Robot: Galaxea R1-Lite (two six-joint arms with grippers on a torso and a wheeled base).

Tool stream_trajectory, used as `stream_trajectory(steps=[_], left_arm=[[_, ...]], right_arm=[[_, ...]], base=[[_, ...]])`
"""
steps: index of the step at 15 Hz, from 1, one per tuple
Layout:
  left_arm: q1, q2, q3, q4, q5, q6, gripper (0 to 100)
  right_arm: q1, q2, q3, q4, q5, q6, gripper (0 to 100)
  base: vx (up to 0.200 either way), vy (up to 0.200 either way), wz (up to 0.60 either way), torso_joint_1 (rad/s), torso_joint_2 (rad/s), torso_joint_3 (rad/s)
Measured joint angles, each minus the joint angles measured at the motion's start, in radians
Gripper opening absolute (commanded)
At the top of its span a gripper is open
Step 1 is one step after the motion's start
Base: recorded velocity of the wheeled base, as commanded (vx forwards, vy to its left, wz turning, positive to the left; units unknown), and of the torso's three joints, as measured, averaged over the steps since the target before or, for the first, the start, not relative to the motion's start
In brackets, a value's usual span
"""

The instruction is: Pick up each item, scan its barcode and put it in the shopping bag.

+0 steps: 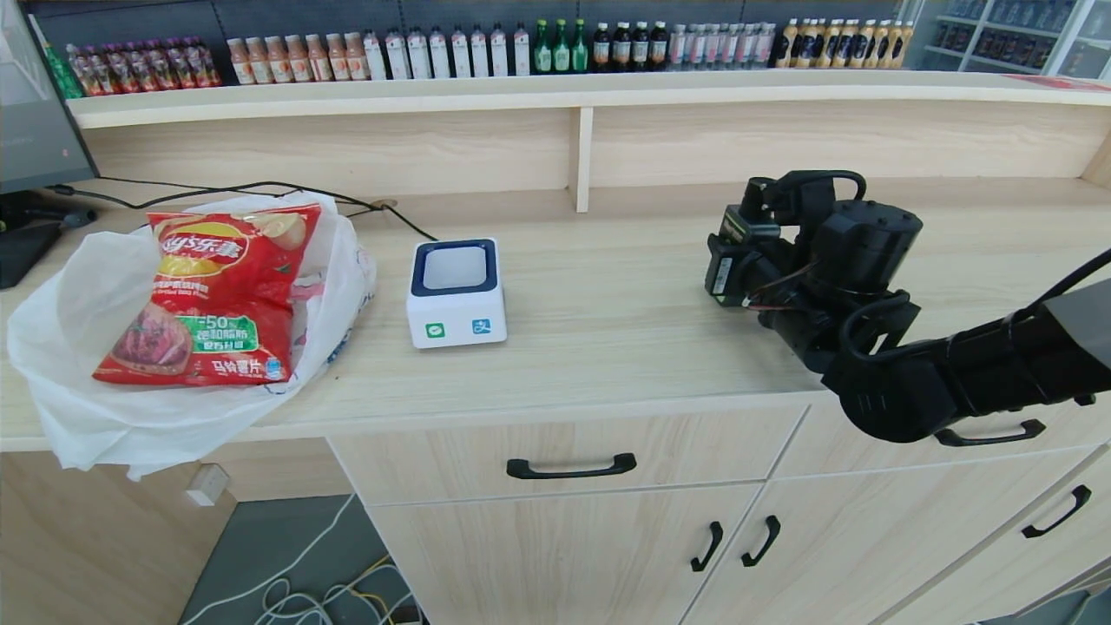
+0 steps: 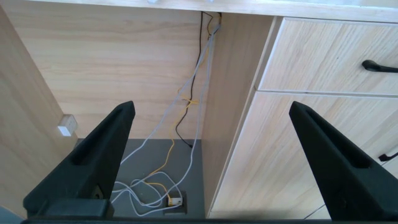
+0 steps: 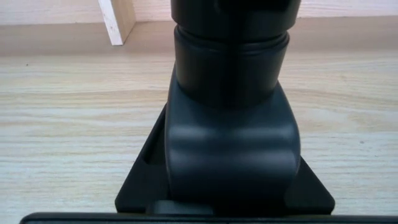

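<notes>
The chips bag [image 1: 204, 299] lies in the white shopping bag [image 1: 69, 347] at the left of the counter [image 1: 625, 321], with the scanner [image 1: 456, 295] to its right. The left gripper [image 2: 211, 106] is wide open and empty. For the right gripper [image 1: 736, 260], I cannot tell.

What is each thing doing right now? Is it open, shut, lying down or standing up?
chips bag, lying face up on the shopping bag
shopping bag, open, slumped over the counter edge
scanner, upright, nothing on it
drawer, shut
left end effector, open, empty
</notes>
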Motion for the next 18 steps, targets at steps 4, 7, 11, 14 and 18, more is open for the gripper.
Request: stream_trajectory(steps=[4, 7, 11, 14, 18], left_arm=[[0.000, 0.000, 0.000, 0.000, 0.000, 0.000, 100], [0.000, 0.000, 0.000, 0.000, 0.000, 0.000, 100], [0.000, 0.000, 0.000, 0.000, 0.000, 0.000, 100], [0.000, 0.000, 0.000, 0.000, 0.000, 0.000, 100], [0.000, 0.000, 0.000, 0.000, 0.000, 0.000, 100]], right_arm=[[0.013, -0.003, 0.047, -0.054, -0.001, -0.007, 0], [0.016, -0.003, 0.098, -0.091, 0.000, -0.008, 0], [0.014, -0.007, 0.084, -0.092, 0.000, -0.012, 0], [0.015, -0.024, 0.024, -0.086, 0.003, -0.036, 0], [0.053, -0.085, 0.015, -0.082, 0.003, -0.066, 0]], base=[[0.000, 0.000, 0.00, 0.000, 0.00, 0.000], [0.000, 0.000, 0.00, 0.000, 0.00, 0.000], [0.000, 0.000, 0.00, 0.000, 0.00, 0.000], [0.000, 0.000, 0.00, 0.000, 0.00, 0.000], [0.000, 0.000, 0.00, 0.000, 0.00, 0.000]])
